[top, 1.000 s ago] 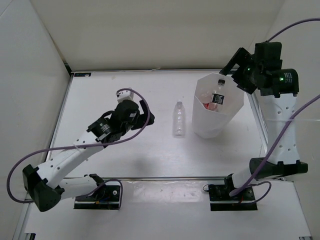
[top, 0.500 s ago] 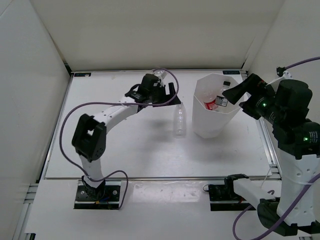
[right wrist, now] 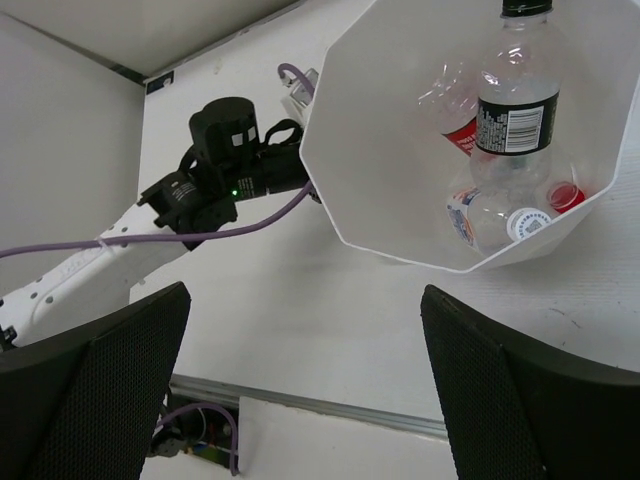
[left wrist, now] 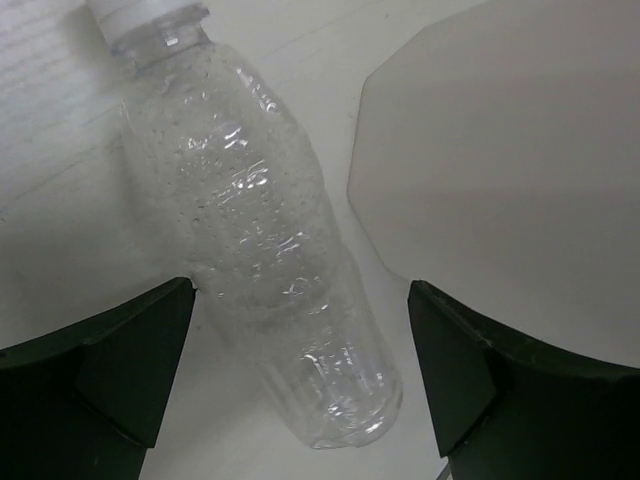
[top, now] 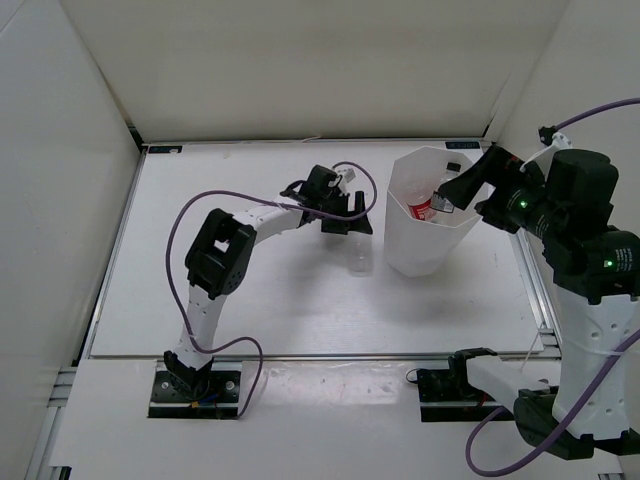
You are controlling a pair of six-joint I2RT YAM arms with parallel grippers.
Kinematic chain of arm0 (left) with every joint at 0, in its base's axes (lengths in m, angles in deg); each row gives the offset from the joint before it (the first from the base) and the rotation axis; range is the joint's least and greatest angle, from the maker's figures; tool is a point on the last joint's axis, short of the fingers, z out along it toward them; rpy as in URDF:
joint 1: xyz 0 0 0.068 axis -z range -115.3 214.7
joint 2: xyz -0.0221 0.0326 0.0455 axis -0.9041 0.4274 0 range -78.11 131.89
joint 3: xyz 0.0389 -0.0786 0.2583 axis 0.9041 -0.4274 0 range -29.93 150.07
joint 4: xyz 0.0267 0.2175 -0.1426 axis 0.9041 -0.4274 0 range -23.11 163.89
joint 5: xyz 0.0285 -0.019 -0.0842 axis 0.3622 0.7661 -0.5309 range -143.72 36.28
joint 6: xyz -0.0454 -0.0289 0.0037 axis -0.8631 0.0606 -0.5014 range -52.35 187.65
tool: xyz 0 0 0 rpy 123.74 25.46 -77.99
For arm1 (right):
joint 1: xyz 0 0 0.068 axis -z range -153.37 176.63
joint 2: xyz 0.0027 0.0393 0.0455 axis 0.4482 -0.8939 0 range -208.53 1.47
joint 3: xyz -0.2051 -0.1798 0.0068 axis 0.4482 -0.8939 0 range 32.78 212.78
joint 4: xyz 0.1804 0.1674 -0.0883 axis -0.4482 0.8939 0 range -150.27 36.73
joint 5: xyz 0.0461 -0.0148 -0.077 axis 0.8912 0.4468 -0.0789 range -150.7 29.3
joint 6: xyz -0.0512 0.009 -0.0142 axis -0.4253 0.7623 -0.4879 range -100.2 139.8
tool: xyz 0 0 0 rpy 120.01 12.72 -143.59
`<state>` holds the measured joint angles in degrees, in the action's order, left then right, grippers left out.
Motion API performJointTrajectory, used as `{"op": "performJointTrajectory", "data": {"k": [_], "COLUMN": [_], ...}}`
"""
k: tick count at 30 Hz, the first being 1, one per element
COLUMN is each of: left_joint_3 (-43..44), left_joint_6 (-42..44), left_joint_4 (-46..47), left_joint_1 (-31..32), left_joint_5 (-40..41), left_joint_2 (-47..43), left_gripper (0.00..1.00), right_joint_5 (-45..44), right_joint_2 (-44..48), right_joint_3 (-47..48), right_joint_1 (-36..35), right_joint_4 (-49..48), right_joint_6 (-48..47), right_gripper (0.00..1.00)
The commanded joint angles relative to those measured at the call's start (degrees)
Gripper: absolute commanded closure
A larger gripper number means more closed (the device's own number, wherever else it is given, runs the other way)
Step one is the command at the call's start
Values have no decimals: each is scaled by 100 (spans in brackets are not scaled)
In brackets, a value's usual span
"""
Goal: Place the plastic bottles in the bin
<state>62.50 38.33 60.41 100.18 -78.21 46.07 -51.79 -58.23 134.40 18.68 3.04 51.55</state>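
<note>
Since a second ago your left arm [top: 215, 250] has swung from the left half of the table [top: 150, 280] across to the middle. The left gripper [top: 350, 220] now hangs over the plain bottle [left wrist: 260, 250], which lies on its side just left of the bin [top: 425, 245]. Your right gripper [top: 462, 185] has shifted off the bin's far corner and now sits high at its right edge.

In the top view you see only the lower end of that bottle below the gripper, and you cannot judge there whether the fingers straddle it. The left wrist view settles it. Both fingers [left wrist: 110, 390] stand wide apart, one on each side of the bottle's body and not closed on it. The white cap [left wrist: 140, 15] is at the upper left, and the bin's wall is close on the right.

The right wrist view shows you plainly what the overhead shot only hints at: three bottles inside the bin. The black-capped bottle [right wrist: 515, 100] stands upright, and the red-labelled bottle [right wrist: 455, 120] leans behind it. The blue-and-white-labelled bottle [right wrist: 480, 215] lies at the bottom, and a red cap [right wrist: 565, 195] shows just to its right. Your right fingers are spread wide with nothing between them.
</note>
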Motion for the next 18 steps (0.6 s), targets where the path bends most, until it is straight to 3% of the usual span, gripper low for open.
{"op": "performJointTrajectory", "data": {"k": [1,2,3,6,10,11,15,18], "left_joint_3": [-101,-223,-277,-653,-1436,-1533,-1806,-1117], "left_joint_6": [23,23,23,23,128,128,304,366], "left_joint_4": [3,3,-76,-261,-314,-314,-463,-682], "left_joint_1": [73,73,73,73,73,73,73,73], "left_joint_5": [-249,-301,-372,-565,-4,119,1215,1674], "left_joint_2": [-25,53,141,194,-812,-1069,-2510,-3354], "left_gripper": [3,5,18,35,48,56,56,57], "right_joint_5": [173,173,173,242,357,357,357,287], "right_joint_2": [-94,-94,-94,-94,37,99,257,441], "right_joint_3": [305,305,305,305,95,42,-291,-547], "right_joint_1": [21,21,21,21,21,21,21,21], "right_joint_4": [163,225,226,226,226,226,120,120], "right_joint_6": [-335,-336,-336,-336,-266,-187,-37,103], "right_gripper": [0,0,0,0,0,0,0,0]}}
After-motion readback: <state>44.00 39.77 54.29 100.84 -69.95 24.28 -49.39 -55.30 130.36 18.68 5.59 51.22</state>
